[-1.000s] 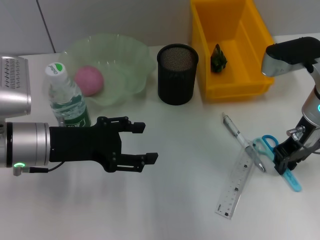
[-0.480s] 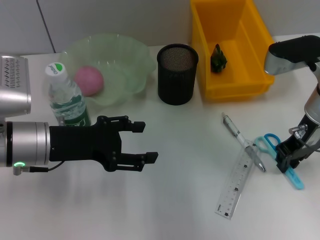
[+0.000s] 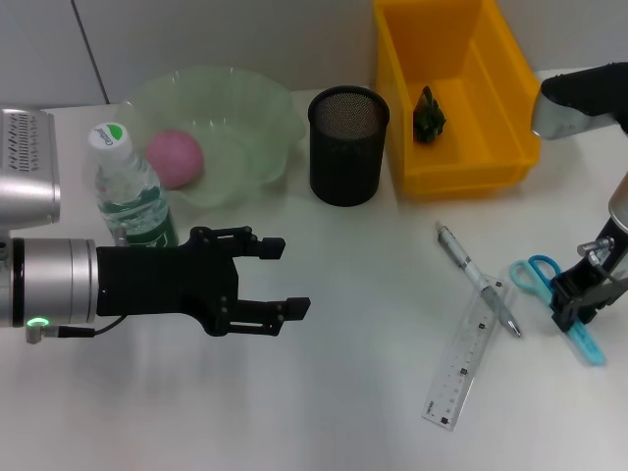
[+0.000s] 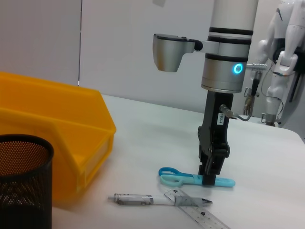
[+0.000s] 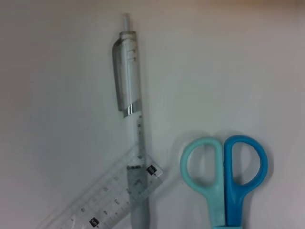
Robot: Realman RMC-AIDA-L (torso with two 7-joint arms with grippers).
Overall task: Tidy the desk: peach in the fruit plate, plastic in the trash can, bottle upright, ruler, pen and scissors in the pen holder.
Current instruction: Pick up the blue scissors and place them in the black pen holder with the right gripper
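R gripper (image 3: 581,312) clamped on scissors (image 3: 559,304) at table's 4 o'clock; lift straight up, clear pen (image 3: 478,279)/ruler (image 3: 467,364), tip blades-down into holder (image 3: 348,145) at 12; L gripper (image 3: 270,281) idle, jaws apart.

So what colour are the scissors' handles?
The scissors have one light teal and one brighter blue handle, clearest in the right wrist view.

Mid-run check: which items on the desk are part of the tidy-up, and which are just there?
Part of the job:
scissors, under the right gripper
pen
ruler
pen holder
bottle, already upright
peach, already in the fruit plate
yellow trash bin, holding a dark plastic scrap

Just there:
left gripper, open and idle
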